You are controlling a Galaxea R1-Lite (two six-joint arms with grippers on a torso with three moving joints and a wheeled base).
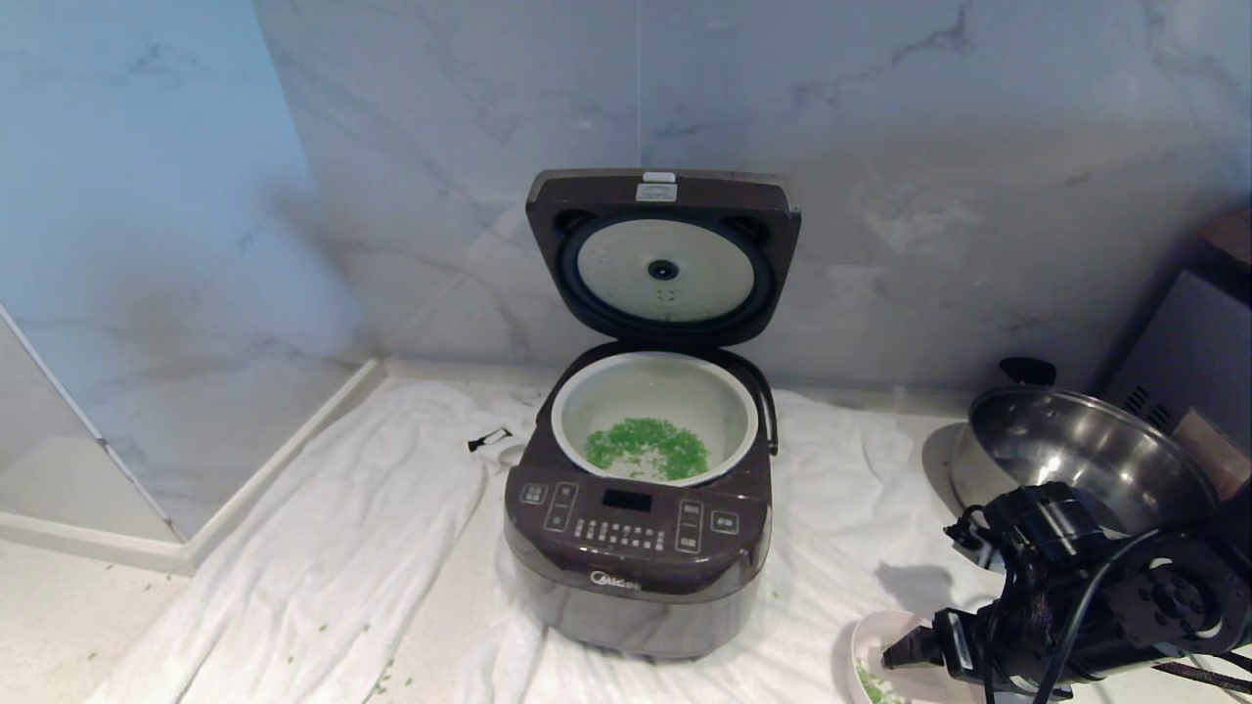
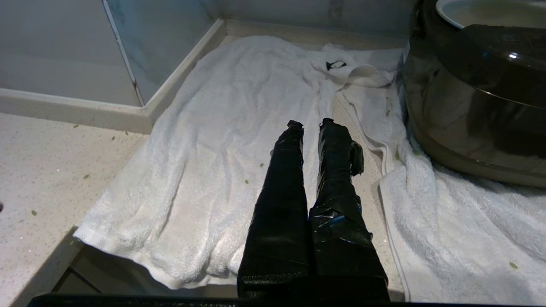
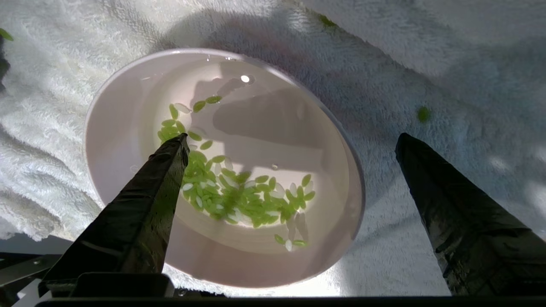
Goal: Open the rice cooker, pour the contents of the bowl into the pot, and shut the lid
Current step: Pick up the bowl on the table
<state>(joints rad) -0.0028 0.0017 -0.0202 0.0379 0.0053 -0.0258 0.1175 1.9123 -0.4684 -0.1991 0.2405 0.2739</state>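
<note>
The rice cooker (image 1: 636,567) stands in the middle of a white towel with its lid (image 1: 665,254) raised upright against the wall, pale plate facing me. Its white pot (image 1: 655,391) holds a patch of green grains (image 1: 648,448). Near the front right edge sits a white bowl (image 3: 264,106) with green and white grains left in its bottom. My right gripper (image 3: 293,137) hangs open just over it, one finger above the bowl's inside, the other outside the rim. My left gripper (image 2: 313,123) is shut and empty, parked low over the towel left of the cooker (image 2: 477,106).
A large steel pan (image 1: 1076,460) with black handles stands at the right, just behind my right arm (image 1: 1076,587). A dark box (image 1: 1188,352) sits behind it. The white towel (image 1: 342,548) covers the counter with loose grains on it. A raised ledge (image 1: 284,469) borders the left.
</note>
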